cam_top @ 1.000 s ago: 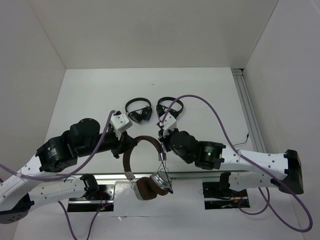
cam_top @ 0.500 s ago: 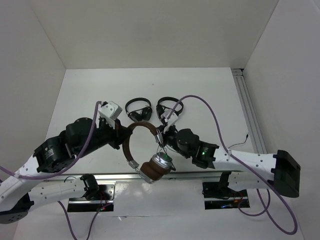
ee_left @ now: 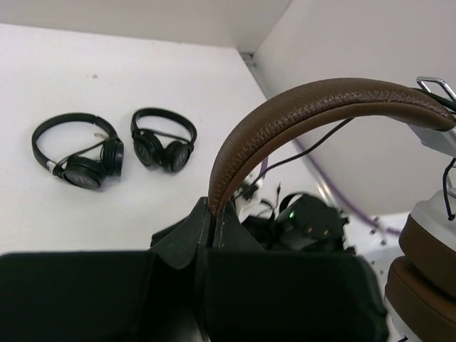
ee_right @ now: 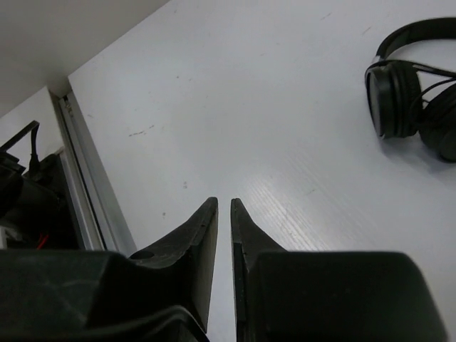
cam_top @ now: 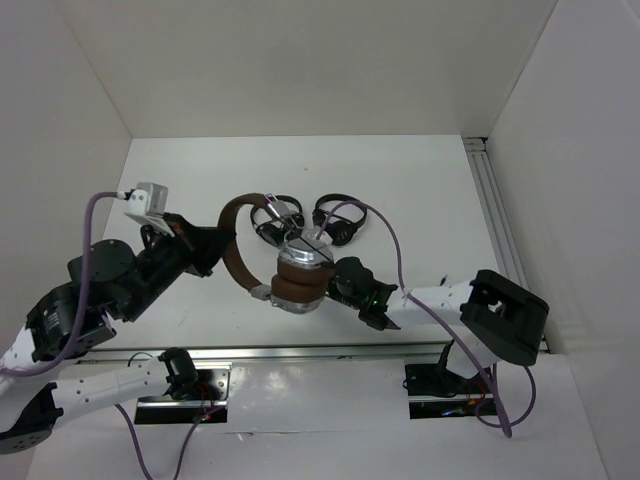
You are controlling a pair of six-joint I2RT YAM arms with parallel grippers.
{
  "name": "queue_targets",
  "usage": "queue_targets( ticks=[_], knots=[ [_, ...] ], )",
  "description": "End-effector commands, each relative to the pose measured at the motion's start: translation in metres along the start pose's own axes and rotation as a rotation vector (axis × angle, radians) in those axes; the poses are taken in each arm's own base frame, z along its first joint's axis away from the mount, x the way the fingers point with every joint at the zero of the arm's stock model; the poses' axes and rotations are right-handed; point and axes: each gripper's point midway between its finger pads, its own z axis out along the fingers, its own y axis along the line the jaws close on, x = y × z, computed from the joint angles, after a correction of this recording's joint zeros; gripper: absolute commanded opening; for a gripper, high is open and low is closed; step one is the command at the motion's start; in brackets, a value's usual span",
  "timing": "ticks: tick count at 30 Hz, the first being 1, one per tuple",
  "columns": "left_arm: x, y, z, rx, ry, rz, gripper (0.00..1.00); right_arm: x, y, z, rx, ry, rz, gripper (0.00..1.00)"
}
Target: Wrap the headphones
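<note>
1. The headphones hang in the air over the middle of the surface, with the brown headband arching up to the left and the two brown-cushioned earcups stacked together at the lower right.
2. The left gripper has its fingers pressed onto the headband, pinching it near its middle; the wrist view shows the leather band rising out of the grip.
3. The right gripper has its fingers parted by a narrow gap with nothing between them. It points nearly level, with bare surface beyond its fingers.
4. In the top view the right gripper sits just beside the earcups; I cannot tell if they touch.
5. Two small black headphones lie side by side on the surface beyond.
</note>
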Motion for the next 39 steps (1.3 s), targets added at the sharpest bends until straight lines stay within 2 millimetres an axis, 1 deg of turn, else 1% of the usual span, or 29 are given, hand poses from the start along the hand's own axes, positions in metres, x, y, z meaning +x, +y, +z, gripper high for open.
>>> queue_targets(
  ticks=[1, 3, 4, 6, 8, 11, 12, 13, 14, 16, 17, 18, 19, 20, 21, 22, 24, 25, 27, 28, 29, 30, 31, 32, 33, 34, 37, 38, 39],
  knots=[
    [-0.055, -0.007, -0.013, -0.006, -0.182, -0.186, 0.00, -0.010, 0.016, 0.005, -0.093, -0.081, 0.053, 0.20],
    [-0.059, 0.000, -0.019, -0.041, -0.189, -0.215, 0.00, 0.006, 0.014, 0.009, -0.094, -0.054, 0.065, 0.20],
    [-0.062, 0.006, -0.020, -0.077, -0.207, -0.230, 0.00, 0.020, 0.009, 0.008, -0.084, -0.025, 0.076, 0.20],
    [-0.068, 0.013, -0.024, -0.119, -0.224, -0.275, 0.00, 0.031, 0.011, 0.007, -0.092, -0.017, 0.087, 0.20],
    [-0.067, 0.027, -0.026, -0.201, -0.231, -0.283, 0.00, 0.053, 0.008, 0.003, -0.076, 0.022, 0.108, 0.20],
    [-0.068, 0.039, -0.027, -0.281, -0.247, -0.311, 0.00, 0.074, 0.015, -0.006, -0.077, 0.040, 0.112, 0.16],
    [-0.066, 0.041, -0.024, -0.302, -0.248, -0.315, 0.00, 0.077, 0.017, -0.008, -0.077, 0.040, 0.110, 0.13],
    [-0.066, 0.043, -0.023, -0.323, -0.251, -0.319, 0.00, 0.087, 0.016, -0.010, -0.069, 0.064, 0.107, 0.03],
    [-0.067, 0.048, -0.024, -0.349, -0.265, -0.320, 0.00, 0.091, 0.015, -0.010, -0.052, 0.067, 0.104, 0.00],
    [-0.063, 0.055, -0.021, -0.401, -0.264, -0.323, 0.00, 0.098, 0.028, -0.012, -0.060, 0.079, 0.094, 0.00],
    [-0.064, 0.059, -0.019, -0.443, -0.278, -0.319, 0.00, 0.100, 0.024, -0.013, -0.020, 0.077, 0.088, 0.00],
    [-0.059, 0.065, -0.019, -0.481, -0.270, -0.323, 0.00, 0.111, 0.022, -0.016, 0.012, 0.112, 0.074, 0.00],
    [-0.059, 0.068, -0.020, -0.507, -0.273, -0.332, 0.00, 0.114, 0.035, -0.018, 0.007, 0.118, 0.061, 0.00],
    [-0.057, 0.072, -0.015, -0.557, -0.282, -0.313, 0.00, 0.115, 0.030, -0.020, 0.067, 0.110, 0.045, 0.00],
    [-0.055, 0.077, -0.013, -0.590, -0.292, -0.315, 0.00, 0.116, 0.034, -0.023, 0.097, 0.125, 0.025, 0.00],
    [-0.054, 0.086, -0.014, -0.640, -0.294, -0.299, 0.00, 0.115, 0.056, -0.025, 0.082, 0.126, 0.006, 0.00],
    [-0.052, 0.092, -0.006, -0.697, -0.297, -0.279, 0.00, 0.111, 0.066, -0.036, 0.133, 0.163, -0.061, 0.00],
    [-0.053, 0.097, -0.004, -0.726, -0.307, -0.276, 0.00, 0.106, 0.093, -0.042, 0.099, 0.156, -0.079, 0.00],
    [-0.052, 0.104, -0.002, -0.758, -0.306, -0.251, 0.00, 0.091, 0.108, -0.054, 0.112, 0.130, -0.107, 0.00],
    [-0.044, 0.110, 0.004, -0.790, -0.285, -0.208, 0.00, 0.100, 0.118, -0.066, 0.101, 0.176, -0.158, 0.00],
    [-0.045, 0.116, 0.010, -0.818, -0.298, -0.200, 0.00, 0.086, 0.127, -0.068, 0.122, 0.148, -0.154, 0.00],
    [-0.042, 0.118, 0.013, -0.819, -0.285, -0.189, 0.00, 0.080, 0.135, -0.074, 0.126, 0.139, -0.168, 0.00],
    [-0.030, 0.125, 0.022, -0.852, -0.243, -0.135, 0.00, 0.082, 0.147, -0.090, 0.109, 0.157, -0.213, 0.00],
    [-0.027, 0.134, 0.022, -0.880, -0.237, -0.134, 0.00, 0.068, 0.159, -0.093, 0.110, 0.135, -0.211, 0.00],
    [-0.019, 0.137, 0.028, -0.887, -0.208, -0.121, 0.00, 0.059, 0.158, -0.098, 0.146, 0.111, -0.228, 0.00],
    [-0.007, 0.144, 0.032, -0.904, -0.180, -0.100, 0.00, 0.059, 0.161, -0.108, 0.152, 0.127, -0.262, 0.00],
    [0.007, 0.148, 0.047, -0.868, -0.144, -0.092, 0.00, 0.038, 0.167, -0.115, 0.195, 0.092, -0.288, 0.00],
    [0.019, 0.153, 0.050, -0.872, -0.104, -0.048, 0.00, 0.038, 0.164, -0.120, 0.209, 0.102, -0.324, 0.00],
    [0.023, 0.156, 0.053, -0.872, -0.094, -0.029, 0.00, 0.030, 0.167, -0.119, 0.219, 0.093, -0.323, 0.00]
  ],
)
